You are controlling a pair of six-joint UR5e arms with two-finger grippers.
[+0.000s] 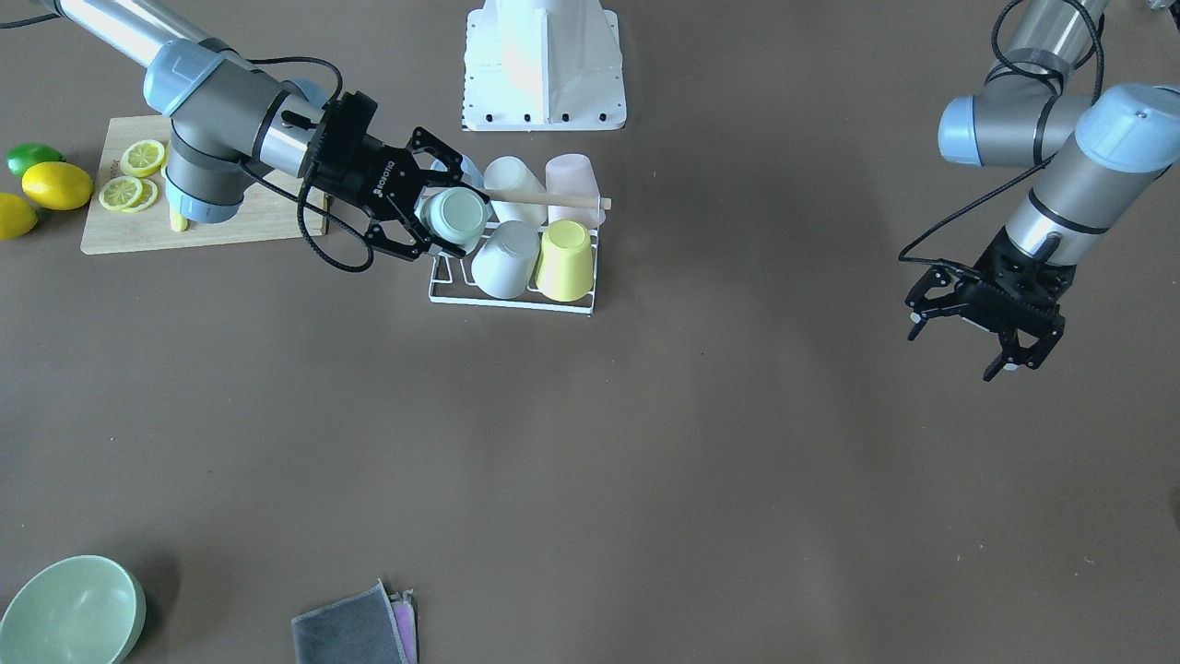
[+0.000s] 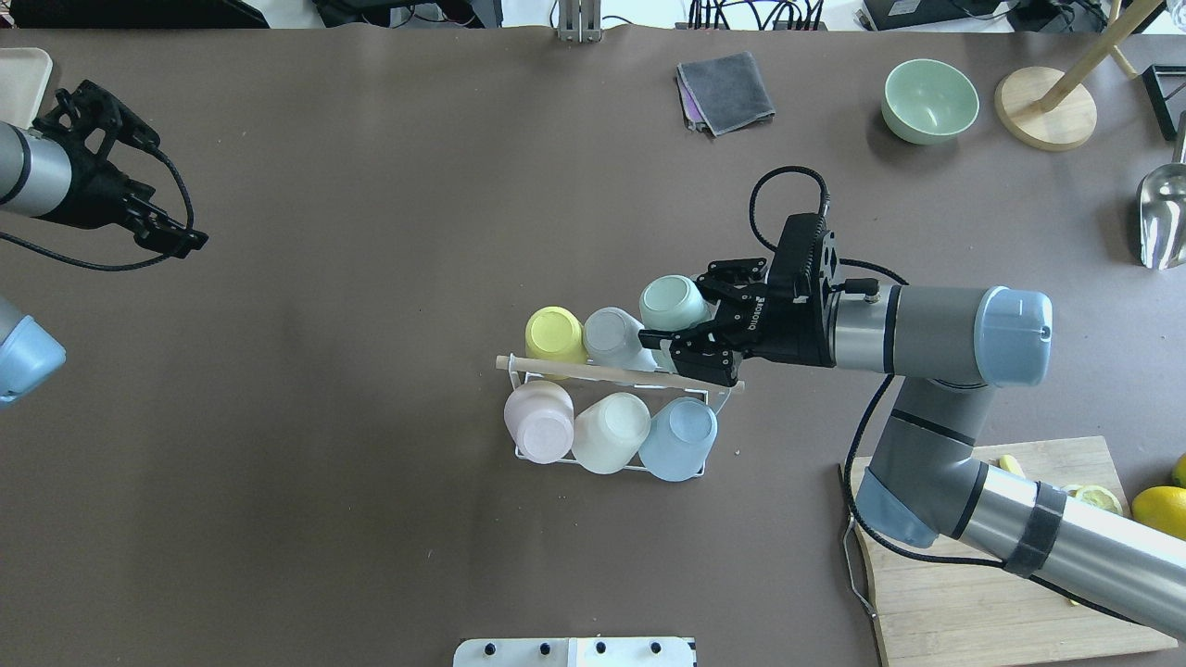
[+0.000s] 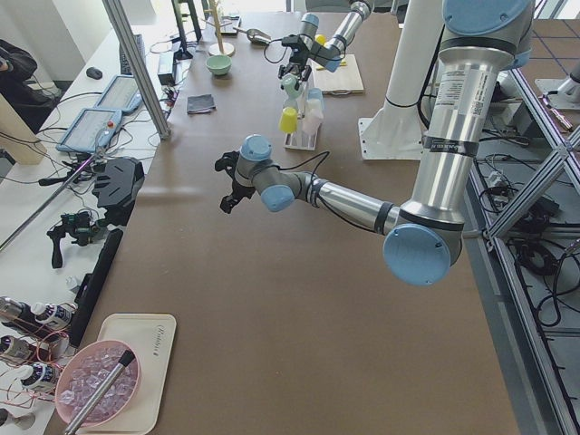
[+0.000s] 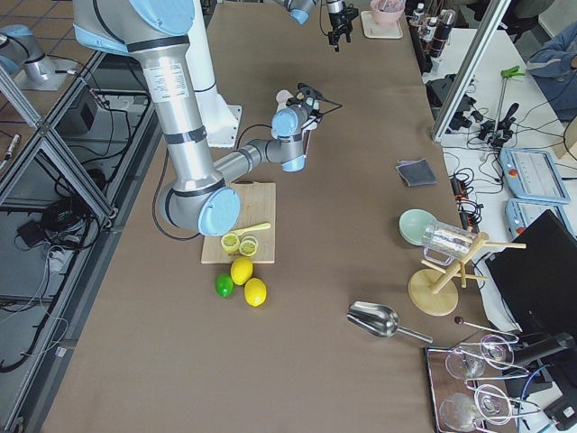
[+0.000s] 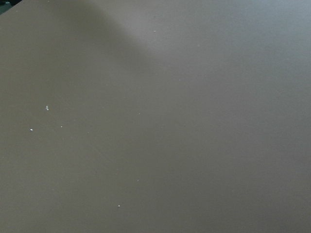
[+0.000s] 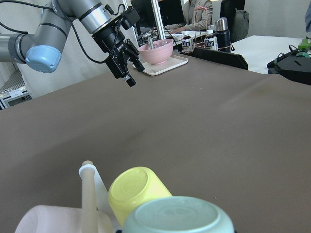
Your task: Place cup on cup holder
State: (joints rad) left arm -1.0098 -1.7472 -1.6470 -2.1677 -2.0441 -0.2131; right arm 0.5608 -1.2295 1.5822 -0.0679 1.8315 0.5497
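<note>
The cup holder (image 1: 444,288) is a white wire rack with a wooden rod handle (image 2: 593,371), standing mid-table. It carries several upturned tumblers, among them a yellow one (image 1: 564,260) and a blue one (image 2: 679,437). My right gripper (image 1: 441,207) is shut on a mint-green cup (image 2: 674,304), held upside down and tilted just above the rack's free end place, next to a grey-white tumbler (image 2: 611,337). The mint cup (image 6: 177,217) fills the bottom of the right wrist view. My left gripper (image 1: 959,349) hangs open and empty far from the rack; the left wrist view shows only bare table.
A wooden cutting board (image 1: 138,232) with lemon slices, two lemons (image 1: 57,184) and a lime lie beside my right arm. A green bowl (image 1: 69,613) and a grey cloth (image 1: 350,632) sit at the table's far edge. The white robot base (image 1: 544,65) stands behind the rack.
</note>
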